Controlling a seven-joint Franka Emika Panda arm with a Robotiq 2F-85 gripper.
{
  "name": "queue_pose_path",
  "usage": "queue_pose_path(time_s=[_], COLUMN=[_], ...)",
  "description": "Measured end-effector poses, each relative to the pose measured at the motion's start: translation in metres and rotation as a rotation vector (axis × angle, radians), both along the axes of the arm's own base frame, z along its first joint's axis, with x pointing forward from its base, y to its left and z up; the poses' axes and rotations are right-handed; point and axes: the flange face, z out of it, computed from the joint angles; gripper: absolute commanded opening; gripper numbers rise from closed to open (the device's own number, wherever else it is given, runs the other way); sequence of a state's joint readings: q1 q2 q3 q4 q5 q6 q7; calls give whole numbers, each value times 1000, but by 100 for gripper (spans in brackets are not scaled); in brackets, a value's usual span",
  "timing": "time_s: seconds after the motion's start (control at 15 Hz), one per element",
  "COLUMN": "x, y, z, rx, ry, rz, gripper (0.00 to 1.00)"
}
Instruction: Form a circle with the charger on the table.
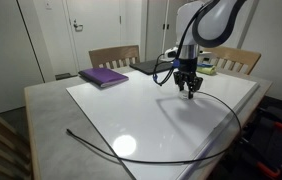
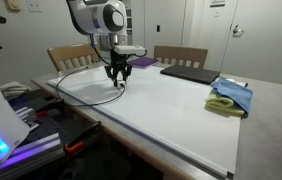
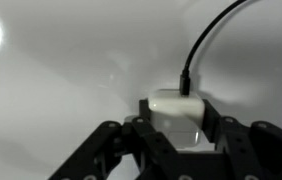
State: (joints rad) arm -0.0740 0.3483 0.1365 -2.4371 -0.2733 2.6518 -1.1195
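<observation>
Office-type room, pale doors at the back, two wooden chairs [image 1: 114, 55] on the far side of the large rectangular worktop [image 1: 131, 115] with a glossy white centre panel and grey rim

End effector [image 1: 189, 91] points straight down, low over the far part of the white panel; same in both exterior views [image 2: 116, 85]

Wrist view: end effector [image 3: 178, 140] is clamped on the small white plug block of the charger [image 3: 176, 108], one finger on each side. The thin black cable leaves the block's far end and curves away to the right. Can't tell if the block touches the worktop [image 3: 61, 70]

In an exterior view the charger cable [image 1: 91, 143] sweeps right from the end effector, bends round along the near edge and ends on the grey rim at near left: an open arc, ends well apart

Flat purple book [image 1: 104, 77] lies at far left, with a flat dark laptop [image 1: 144, 67] just right of it at the far edge

In an exterior view the laptop [image 2: 188, 73] lies right of the arm, and crumpled blue and green cloths [image 2: 231, 97] lie further right on the worktop [image 2: 181, 125]
</observation>
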Motion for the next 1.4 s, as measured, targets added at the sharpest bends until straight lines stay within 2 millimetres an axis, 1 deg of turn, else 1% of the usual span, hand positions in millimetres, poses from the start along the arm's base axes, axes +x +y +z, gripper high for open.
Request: queue_pose_path(time_s=[0.07, 0.13, 0.33, 0.47, 0.67, 1.0, 1.2, 1.4], x=[0, 0, 0, 3, 8, 9, 3, -11], y=[0, -1, 0, 5, 18, 40, 57, 77], z=[0, 0, 0, 2, 8, 11, 11, 6], rx=[0, -1, -3, -15, -23, 7, 36, 88], ry=[0, 0, -4, -36, -88, -102, -108, -105], rz=[-1, -3, 4, 59, 191, 448, 609, 764], gripper=[51, 26, 26, 26, 26, 26, 26, 26])
